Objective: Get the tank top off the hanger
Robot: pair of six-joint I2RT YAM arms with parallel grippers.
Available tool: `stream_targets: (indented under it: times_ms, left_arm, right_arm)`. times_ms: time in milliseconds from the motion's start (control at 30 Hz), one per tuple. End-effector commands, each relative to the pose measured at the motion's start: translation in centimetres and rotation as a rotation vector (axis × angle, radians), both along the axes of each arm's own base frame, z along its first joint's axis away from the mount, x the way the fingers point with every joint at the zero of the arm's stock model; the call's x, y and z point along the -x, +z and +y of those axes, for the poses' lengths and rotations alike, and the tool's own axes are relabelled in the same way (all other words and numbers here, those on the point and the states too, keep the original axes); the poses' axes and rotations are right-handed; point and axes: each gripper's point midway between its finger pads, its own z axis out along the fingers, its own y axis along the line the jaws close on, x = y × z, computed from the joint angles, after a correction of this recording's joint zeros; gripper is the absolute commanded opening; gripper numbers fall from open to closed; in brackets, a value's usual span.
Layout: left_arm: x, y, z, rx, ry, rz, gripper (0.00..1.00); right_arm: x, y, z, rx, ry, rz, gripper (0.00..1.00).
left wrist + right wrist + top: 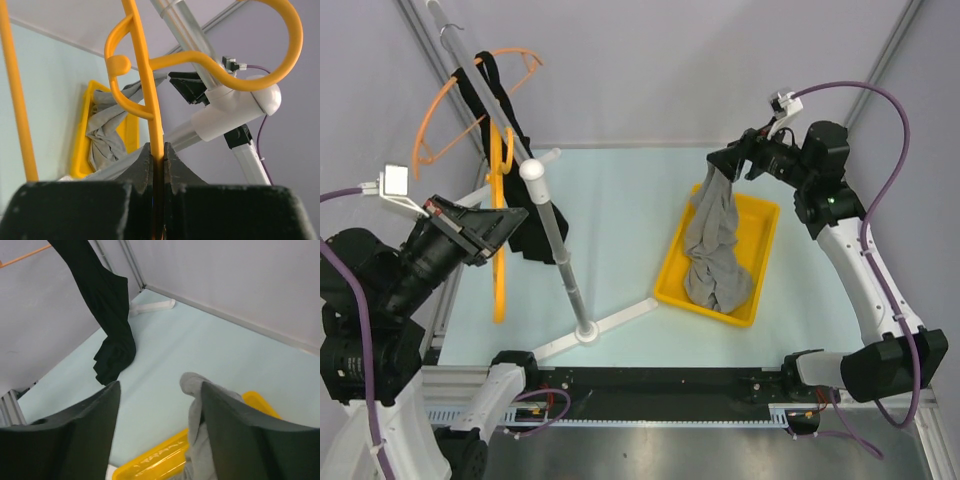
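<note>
The grey tank top [715, 250] hangs from my right gripper [725, 165] down into the yellow tray [767, 222]. In the right wrist view the right gripper [160, 385] stands open. The tank top [194, 390] is draped over the inner side of its right finger, and the gap between the fingers holds nothing. My left gripper [495, 228] is shut on the bare yellow hanger [499, 290], held upright at the left. In the left wrist view the left gripper [157, 150] pinches the hanger's bar [150, 100], with the hook curving above.
A white clothes rack [555, 240] stands on the left half of the table, its feet spread on the pale surface. An orange hanger [440, 120] carrying a black garment [535, 240] hangs from its rail at the back left. Frame posts border the table's edges.
</note>
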Motion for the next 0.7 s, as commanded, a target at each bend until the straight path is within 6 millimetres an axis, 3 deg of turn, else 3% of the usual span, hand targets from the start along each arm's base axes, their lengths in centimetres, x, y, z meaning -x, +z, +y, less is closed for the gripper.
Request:
stream_targets:
  times_ms: [0,67,100,267,333,367,400,433,467,533,667]
  left_arm:
    - [1.5,1.3,0.0,-0.017,-0.005,-0.065,0.00]
    - [2.5,0.8,0.9,-0.024,0.050,-0.074,0.00]
    - [2.5,0.6,1.5,-0.025,0.090,-0.073,0.00]
    - [4.0,-2.5,3.0,-0.013,0.192,-0.055,0.00]
    - [3.6,-4.6,4.3,0.036,0.282,-0.011,0.00]
    - [5.4,-4.6,4.7,0.067,0.305,-0.070,0.00]
    - [5.6,-4.9,4.8,0.111,0.316,-0.079,0.00]
    - [4.8,-5.9,5.1,0.132,0.336,-0.070,0.00]
    - [5.5,-6.1,4.7,0.160,0.306,-0.088,0.00]
    - [4.5,-8.3,2.6,0.207,0.189,-0.003,0.00]
    - [3.4,-10.9,1.5,0.287,0.136,0.082,0.00]
  right_arm:
    - [0.3,1.6,0.0,-0.004,0.013,-0.053,0.79]
    - [-0.2,1.7,0.4,-0.005,0.037,-0.008,0.84]
    - [-1.0,0.8,1.0,-0.003,0.061,0.032,1.00]
    - [-0.6,2.8,3.7,-0.004,0.134,-0.041,1.00]
    - [-0.6,3.1,5.7,-0.013,0.200,-0.070,1.00]
    - [-0.4,4.6,6.5,-0.029,0.227,-0.093,1.00]
    - [-0.3,4.8,7.1,-0.035,0.256,-0.101,1.00]
    - [0.1,4.2,8.9,-0.043,0.341,-0.087,1.00]
    - [0.6,4.7,9.6,-0.060,0.390,-0.094,1.00]
    - [1.9,5.0,11.6,-0.080,0.529,-0.160,1.00]
    - [2.5,2.2,15.1,-0.078,0.700,-0.164,1.00]
